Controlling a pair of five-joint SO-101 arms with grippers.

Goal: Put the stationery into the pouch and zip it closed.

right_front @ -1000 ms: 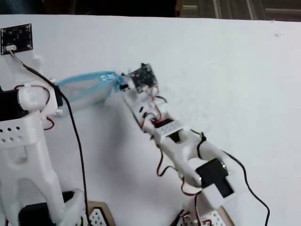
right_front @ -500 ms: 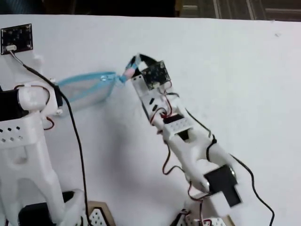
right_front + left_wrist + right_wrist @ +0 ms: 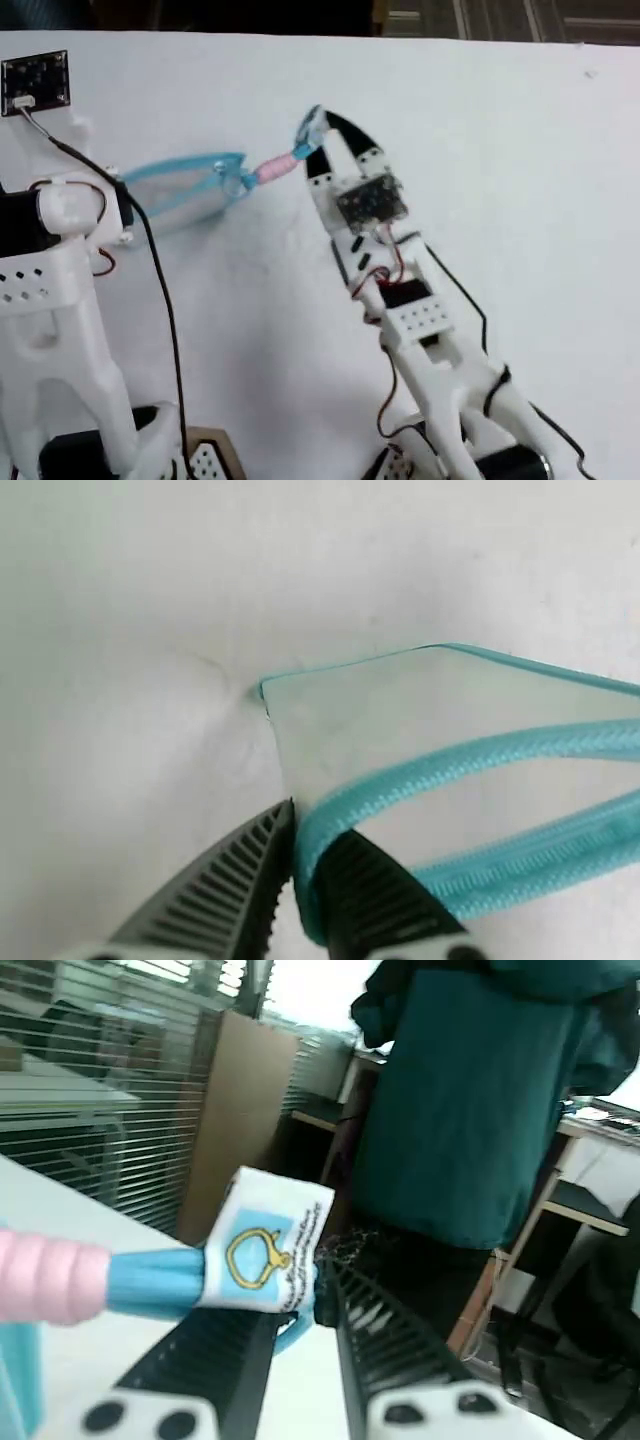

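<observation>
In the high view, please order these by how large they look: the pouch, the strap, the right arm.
Largest: right arm, though it is nearer the camera.
Then pouch.
Smallest: strap.

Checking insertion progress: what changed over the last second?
The right gripper, clamped on the blue strap with pink wrapping, drew back from the clear pouch with turquoise zipper, pulling the strap out straight. The left gripper kept pinching the pouch's zipper edge; pouch unmoved.

Grips the pouch's blue strap (image 3: 280,166) by its labelled end in the right hand (image 3: 318,135), pink-wrapped part just beside the end of the blue-edged pouch (image 3: 180,190) lying on the white table (image 3: 500,150).
</observation>
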